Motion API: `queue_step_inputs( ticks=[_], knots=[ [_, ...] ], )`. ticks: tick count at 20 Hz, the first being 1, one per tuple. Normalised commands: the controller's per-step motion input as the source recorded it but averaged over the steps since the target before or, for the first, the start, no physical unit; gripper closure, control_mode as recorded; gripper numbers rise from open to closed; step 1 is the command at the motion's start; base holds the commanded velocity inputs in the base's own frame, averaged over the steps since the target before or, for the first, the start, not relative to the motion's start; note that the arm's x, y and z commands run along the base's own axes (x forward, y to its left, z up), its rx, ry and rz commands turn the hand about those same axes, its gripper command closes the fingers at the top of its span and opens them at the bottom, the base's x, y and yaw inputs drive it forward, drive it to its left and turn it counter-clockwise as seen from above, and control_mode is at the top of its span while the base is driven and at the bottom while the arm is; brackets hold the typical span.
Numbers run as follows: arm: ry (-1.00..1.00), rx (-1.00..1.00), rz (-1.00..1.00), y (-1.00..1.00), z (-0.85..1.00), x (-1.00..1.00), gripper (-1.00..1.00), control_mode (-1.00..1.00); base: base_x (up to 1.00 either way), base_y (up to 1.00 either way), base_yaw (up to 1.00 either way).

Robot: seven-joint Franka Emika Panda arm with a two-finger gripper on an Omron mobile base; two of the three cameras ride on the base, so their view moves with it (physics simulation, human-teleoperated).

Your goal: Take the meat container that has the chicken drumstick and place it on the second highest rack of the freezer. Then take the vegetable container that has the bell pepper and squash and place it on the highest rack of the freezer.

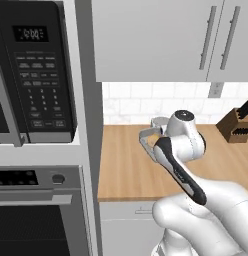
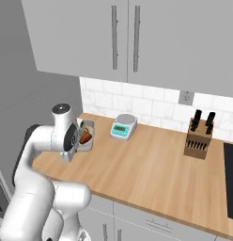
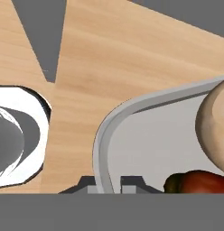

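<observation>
Gripping the rim of the vegetable container (image 3: pixel 132 135), the pincer (image 3: pixel 108 185) is clamped tight on its grey wall above the wooden worktop (image 2: pixel 151 169). Squash (image 3: pixel 215 126) and bell pepper (image 3: pixel 199 181) lie inside. Further right along the counter stand a kitchen scale (image 2: pixel 123 126) and knife block (image 2: pixel 199 137).

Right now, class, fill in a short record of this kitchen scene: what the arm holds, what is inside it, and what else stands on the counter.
held item: grey container, its rim gripped between the shut fingers
contents: tan squash and red bell pepper
container position: lifted and tilted over the wooden counter
counter items: scale by the tiled wall, knife block further right
left of counter: microwave above an oven
</observation>
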Motion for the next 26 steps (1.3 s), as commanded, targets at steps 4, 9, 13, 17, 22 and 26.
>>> queue_step_inputs(
  ticks=[4, 9, 13, 17, 22, 26],
  knots=[
    [0.00, -0.04, 0.05, 0.04, 0.35, -0.19, 1.00, -1.00, 0.00, 0.00, 0.00],
    [-0.02, -0.02, -0.15, 0.05, 0.21, -0.34, 1.00, -1.00, 0.00, 0.00, 0.00],
    [-0.09, 0.07, -0.07, -0.06, 0.04, -0.38, 1.00, -1.00, 0.00, 0.00, 0.00],
    [-0.13, 0.02, 0.00, 0.00, 0.03, -0.65, 1.00, -1.00, 0.00, 0.00, 0.00],
    [-0.03, 0.00, 0.00, 0.00, 0.00, -0.16, 1.00, -1.00, 0.00, 0.00, 0.00],
    [0.00, 0.00, 0.00, 0.00, 0.00, 0.00, 1.00, -1.00, 0.00, 0.00, 0.00]
  ],
)
